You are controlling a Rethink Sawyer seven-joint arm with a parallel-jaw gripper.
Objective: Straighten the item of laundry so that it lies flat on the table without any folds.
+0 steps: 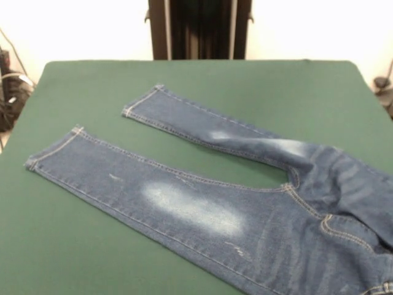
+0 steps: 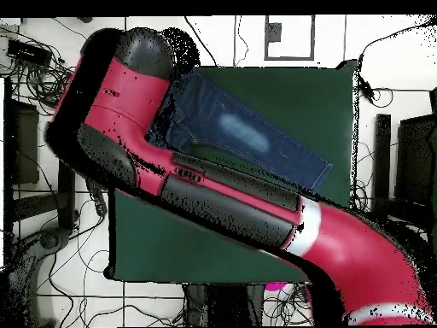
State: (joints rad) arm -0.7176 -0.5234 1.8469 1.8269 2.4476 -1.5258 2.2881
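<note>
Your claw shows in neither view: the overhead view gives only the red and black arm (image 2: pixel 230 192) slanting across the desk (image 1: pixel 184 80), so you cannot tell whether the claw is apart or together, nor which way the jeans (image 1: pixel 233 203) lie from it. The jeans lie on the desk with both legs spread in a V, the cuffs apart and the seat running off the front view's lower right edge. No containers show. The near leg looks flat, but the far one is creased at the thigh; judge the hidden waistband before moving.
</note>
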